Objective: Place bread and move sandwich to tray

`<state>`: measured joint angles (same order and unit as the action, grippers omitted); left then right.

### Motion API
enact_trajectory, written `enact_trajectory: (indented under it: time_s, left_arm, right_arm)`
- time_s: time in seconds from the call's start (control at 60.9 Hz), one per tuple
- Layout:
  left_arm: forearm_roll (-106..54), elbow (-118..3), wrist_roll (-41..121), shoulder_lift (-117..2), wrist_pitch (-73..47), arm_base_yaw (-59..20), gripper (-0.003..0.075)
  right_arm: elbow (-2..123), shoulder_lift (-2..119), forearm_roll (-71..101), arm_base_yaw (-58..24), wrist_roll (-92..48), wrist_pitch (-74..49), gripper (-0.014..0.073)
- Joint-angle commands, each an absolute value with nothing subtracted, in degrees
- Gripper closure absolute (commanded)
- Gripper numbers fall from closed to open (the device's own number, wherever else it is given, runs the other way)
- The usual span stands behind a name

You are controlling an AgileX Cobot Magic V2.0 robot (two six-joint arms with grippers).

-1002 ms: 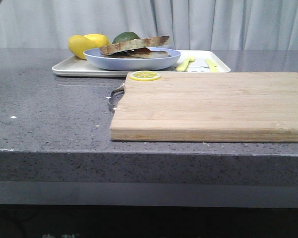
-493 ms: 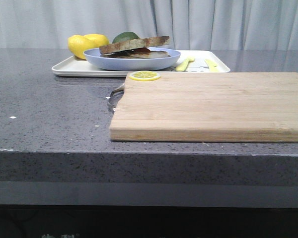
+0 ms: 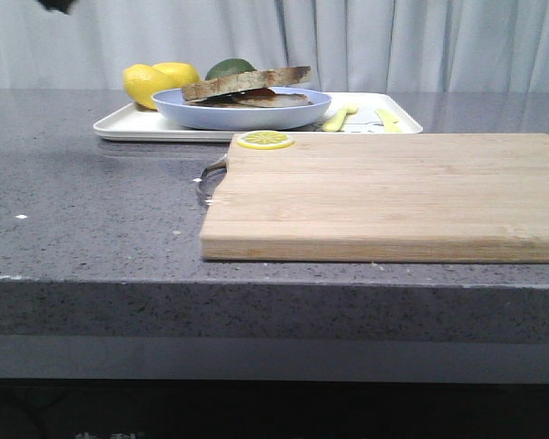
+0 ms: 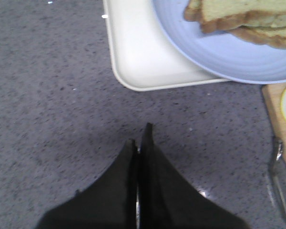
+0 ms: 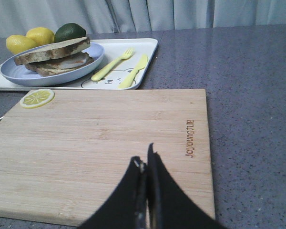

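Front view: speckled grey counter (image 3: 91, 210), pale curtains (image 3: 393, 41).

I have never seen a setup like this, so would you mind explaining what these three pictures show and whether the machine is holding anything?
This is a robot with two arms, each ending in a two-finger gripper. One picture looks forward over a grey counter; the other two come from cameras on the wrists. The dark wedges are the left gripper and the right gripper, both shut and empty. On the counter lies a wooden cutting board with a lemon slice at one corner. Behind it, a white tray carries a pale-blue plate with the sandwich, lemons, a dark green fruit, and a yellow fork and knife.
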<state>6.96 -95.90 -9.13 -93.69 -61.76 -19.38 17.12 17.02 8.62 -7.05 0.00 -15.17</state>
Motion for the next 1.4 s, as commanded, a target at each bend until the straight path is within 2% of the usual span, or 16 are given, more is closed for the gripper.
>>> enact_trajectory:
  time_s: [0.0,0.131,0.41,0.591,0.821,0.985,1.199,1.379]
  left_arm:
    - [7.46,-89.75,-10.22,-84.18,-53.81,-16.72,0.0741]
    - [6.49,-77.28,-10.22,-74.34,-45.63,-13.63,0.0741]
    - [5.30,-49.22,-10.22,-47.65,-25.19,-13.38,0.0741]
    - [6.00,-37.84,-10.22,-29.95,-26.63,-13.38,0.0741]
    - [6.00,-29.86,-10.22,-9.49,-32.08,-13.38,0.0741]
    - [6.00,-27.15,-10.22,-3.05,-29.62,-13.38,0.0741]
    - [6.00,-26.72,-10.22,-2.81,-16.65,-13.38,0.0741]
    - [6.00,-26.72,-10.22,-2.81,-15.03,-13.38,0.0741]
  right_arm:
    - [18.58,17.45,8.66,-7.23,-0.34,-9.92,0.0654]
    - [18.58,17.45,8.66,-7.23,-0.34,-9.97,0.0654]
    - [18.58,17.45,8.66,-7.23,-0.34,-9.97,0.0654]
    - [18.58,17.45,8.66,-7.23,-0.34,-9.97,0.0654]
    - [18.58,17.45,8.66,-7.23,-0.34,-9.97,0.0654]
    - [18.58,17.45,8.66,-7.23,-0.34,-9.97,0.0654]
    - [18.58,17.45,8.66,-7.23,-0.34,-9.97,0.0654]
    - [18.58,17.45,8.66,-7.23,-0.34,-9.97,0.0654]
